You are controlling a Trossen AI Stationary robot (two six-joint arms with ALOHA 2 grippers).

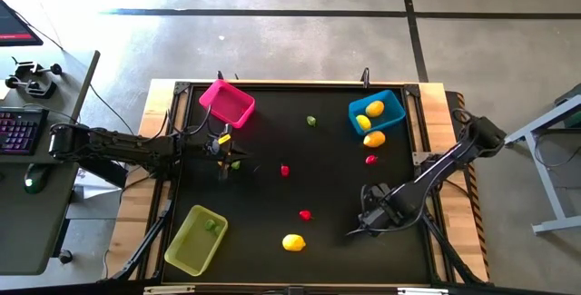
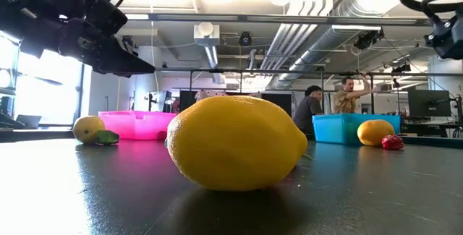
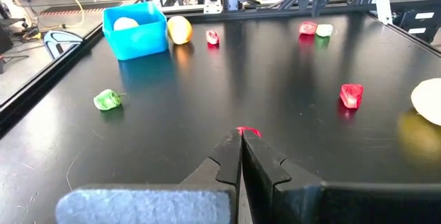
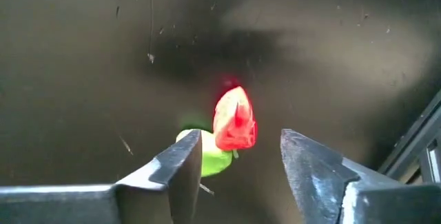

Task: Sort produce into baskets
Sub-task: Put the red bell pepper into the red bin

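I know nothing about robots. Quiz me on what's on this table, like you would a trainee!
1. True or false: the left gripper is shut.
2. How many lemons lie inside the blue basket? A) one B) two C) four
3. What lies in the yellow-green basket?

Key: 1 true. 2 B. 3 a single green piece.
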